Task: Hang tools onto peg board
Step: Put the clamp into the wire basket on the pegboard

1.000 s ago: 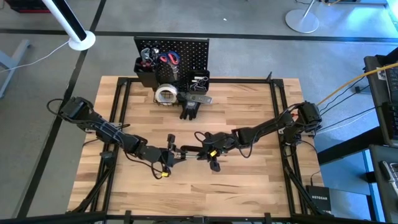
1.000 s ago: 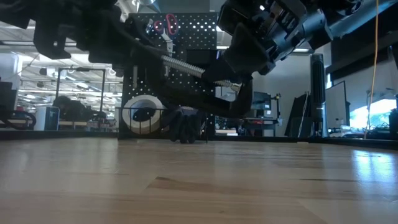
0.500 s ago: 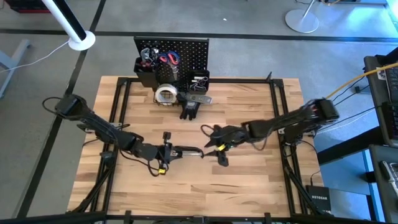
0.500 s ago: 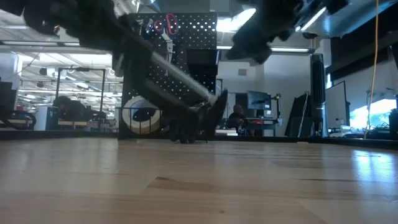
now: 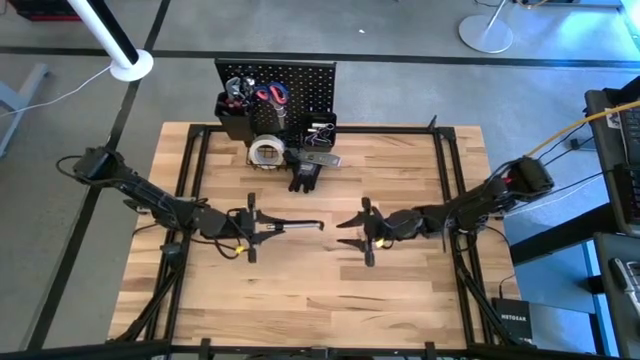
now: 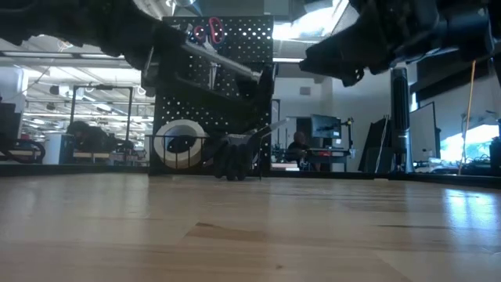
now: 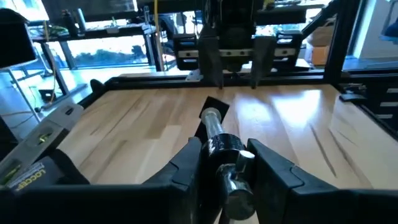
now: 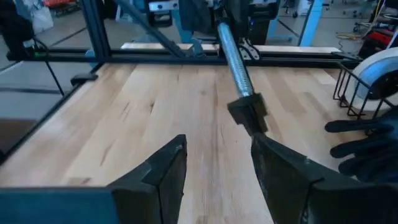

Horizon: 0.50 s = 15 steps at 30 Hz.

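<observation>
— Overhead, we get even, cool light on the pale wooden slatted table [image 5: 400, 290], with only faint shadows.

— At table level we look into bright ceiling lights, so both arms read as dark silhouettes, with the near planks soft. The left wrist view blurs up close.

The worktop [image 5: 320, 300] is pale wood planks inside a dark metal frame. At its far edge, well beyond both hands, the peg board [image 5: 300, 85] stands upright. In front of it lie a tape roll [image 5: 266, 152] in a wire basket and black gloves [image 5: 303, 176], touching the wood.
</observation>
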Each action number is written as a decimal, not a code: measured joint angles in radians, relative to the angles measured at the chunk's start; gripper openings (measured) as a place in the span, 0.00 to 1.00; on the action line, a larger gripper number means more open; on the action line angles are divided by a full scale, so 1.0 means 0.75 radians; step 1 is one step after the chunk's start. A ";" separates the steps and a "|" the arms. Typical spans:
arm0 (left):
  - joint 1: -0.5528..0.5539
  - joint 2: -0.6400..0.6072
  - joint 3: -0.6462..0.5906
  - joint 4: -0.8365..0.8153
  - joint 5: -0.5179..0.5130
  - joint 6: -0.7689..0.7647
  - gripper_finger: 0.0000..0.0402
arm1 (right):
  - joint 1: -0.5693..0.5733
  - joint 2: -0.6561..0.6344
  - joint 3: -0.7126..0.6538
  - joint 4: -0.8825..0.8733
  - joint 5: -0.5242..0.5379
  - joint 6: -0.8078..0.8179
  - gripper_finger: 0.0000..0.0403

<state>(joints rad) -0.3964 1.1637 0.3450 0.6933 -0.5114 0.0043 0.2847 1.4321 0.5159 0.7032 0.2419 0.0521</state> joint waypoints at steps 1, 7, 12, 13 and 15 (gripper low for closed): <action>0.003 0.000 -0.001 0.000 0.007 -0.001 0.21 | -0.005 0.009 -0.004 0.005 0.002 -0.011 0.45; 0.008 0.001 -0.001 0.024 0.026 -0.025 0.21 | -0.056 0.037 0.036 0.019 0.026 -0.022 0.45; 0.002 0.000 0.000 0.138 0.079 -0.015 0.21 | -0.128 0.036 0.032 0.108 -0.071 -0.066 0.45; 0.001 -0.001 0.000 0.150 0.083 -0.008 0.21 | -0.136 0.037 0.032 0.147 -0.106 -0.074 0.45; 0.001 -0.001 0.001 0.153 0.086 -0.007 0.21 | -0.140 0.054 0.035 0.228 -0.142 -0.080 0.45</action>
<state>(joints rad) -0.3954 1.1629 0.3458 0.8080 -0.4472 -0.0008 0.1799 1.4726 0.5419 0.8745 0.1353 -0.0077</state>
